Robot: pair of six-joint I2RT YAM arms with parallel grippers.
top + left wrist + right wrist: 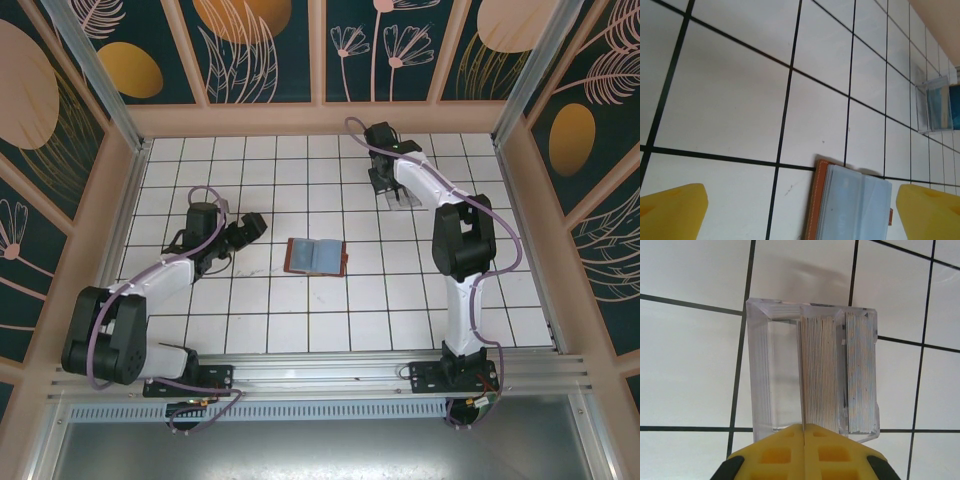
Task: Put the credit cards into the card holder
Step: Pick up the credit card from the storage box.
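The card holder (315, 256) lies open and flat on the tiled floor, its reddish-brown cover (819, 200) showing under pale blue sleeves (860, 205). My left gripper (254, 225) hovers to its left, open, with the holder's near edge between the yellow fingertips (677, 212) in the left wrist view. The credit cards (822, 370) stand on edge in two packs inside a clear tray (760, 370). My right gripper (804, 432) is shut on the edge of one thin card at the left of the packs. From above, that gripper (392, 188) sits over the tray at the back.
The clear tray (932, 102) also shows far off in the left wrist view, near the right wall. Wooden walls (130, 190) ring the white tiled floor. Open tiles lie between the holder and the tray.
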